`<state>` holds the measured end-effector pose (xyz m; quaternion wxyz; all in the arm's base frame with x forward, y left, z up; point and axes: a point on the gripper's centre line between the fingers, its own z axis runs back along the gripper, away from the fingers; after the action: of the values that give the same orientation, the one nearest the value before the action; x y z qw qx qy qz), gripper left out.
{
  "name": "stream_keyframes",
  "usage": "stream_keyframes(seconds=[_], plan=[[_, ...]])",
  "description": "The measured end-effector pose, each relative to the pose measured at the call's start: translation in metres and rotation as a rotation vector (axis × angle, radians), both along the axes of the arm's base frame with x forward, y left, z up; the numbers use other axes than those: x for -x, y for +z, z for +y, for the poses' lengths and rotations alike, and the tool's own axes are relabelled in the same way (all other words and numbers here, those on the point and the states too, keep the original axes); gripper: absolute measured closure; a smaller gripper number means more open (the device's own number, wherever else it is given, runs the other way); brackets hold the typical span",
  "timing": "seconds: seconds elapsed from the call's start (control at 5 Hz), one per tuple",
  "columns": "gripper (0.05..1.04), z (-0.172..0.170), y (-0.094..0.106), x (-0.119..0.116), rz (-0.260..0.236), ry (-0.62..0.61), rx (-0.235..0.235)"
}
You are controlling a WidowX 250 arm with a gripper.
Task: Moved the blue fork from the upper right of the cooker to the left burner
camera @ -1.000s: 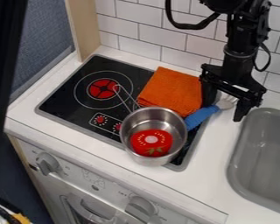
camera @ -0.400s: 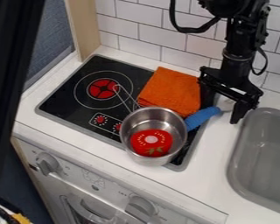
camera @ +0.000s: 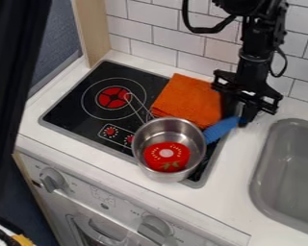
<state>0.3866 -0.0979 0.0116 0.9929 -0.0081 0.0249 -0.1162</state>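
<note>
The black gripper [camera: 239,116] is low over the right edge of the cooker, at the far end of the blue fork [camera: 221,129]. The fork's blue handle slants up and right from beside the pot's rim, and the gripper hides most of its head. I cannot tell if the gripper holds the fork. On the cooker [camera: 76,108], the left burner [camera: 113,97] is a red disc within a white ring, with nothing standing on it.
A metal pot [camera: 142,156] with a red tomato-like piece [camera: 158,162] inside stands at the cooker's front right, its wire handle angled toward the left burner. An orange cloth [camera: 187,100] lies behind the pot. The grey sink [camera: 267,166] is at right, the tiled wall [camera: 178,41] behind.
The gripper has shifted a little left, toward the fork's handle, and now covers more of the fork's head. The fork, pot and cloth stay where they were.
</note>
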Motion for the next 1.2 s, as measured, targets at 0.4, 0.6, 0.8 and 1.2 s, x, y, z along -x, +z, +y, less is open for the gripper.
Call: stream_keyframes(seconds=[0.4,0.6,0.8,1.2], plan=[[0.782,-0.002,0.000,0.001,0.022,0.003,0.006],[0.782,-0.009,0.024,-0.004,-0.042,0.024,0.052],[0.782,-0.013,0.066,-0.012,-0.130,0.058,0.137],[0.782,0.045,0.066,0.008,-0.086,0.166,0.113]])
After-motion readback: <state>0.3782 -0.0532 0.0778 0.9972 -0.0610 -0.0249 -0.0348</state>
